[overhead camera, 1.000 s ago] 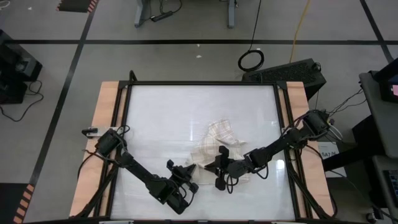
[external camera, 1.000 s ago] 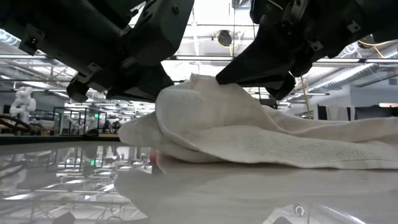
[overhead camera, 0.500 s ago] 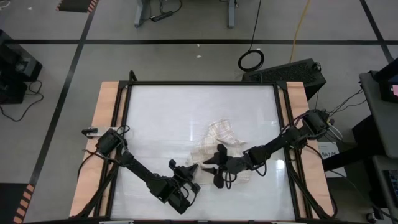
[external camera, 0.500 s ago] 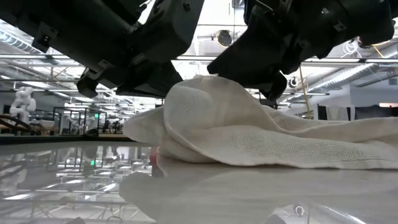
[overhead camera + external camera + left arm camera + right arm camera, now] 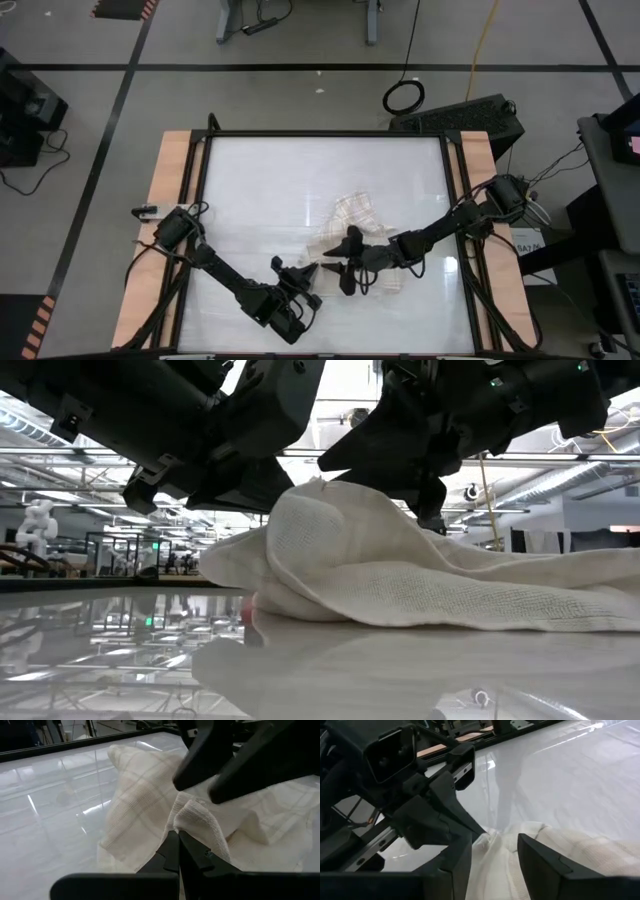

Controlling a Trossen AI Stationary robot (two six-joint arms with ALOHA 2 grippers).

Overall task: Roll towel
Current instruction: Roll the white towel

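Dark grippers over towel

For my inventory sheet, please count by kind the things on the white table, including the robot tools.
Cream-white soft cloth towel with beige-brown plaid check: 1
Dark two-finger robot tools: 2, the left tool and the right tool
Total: 3

towel | cream, beige plaid | bunched, part-folded | table centre-right
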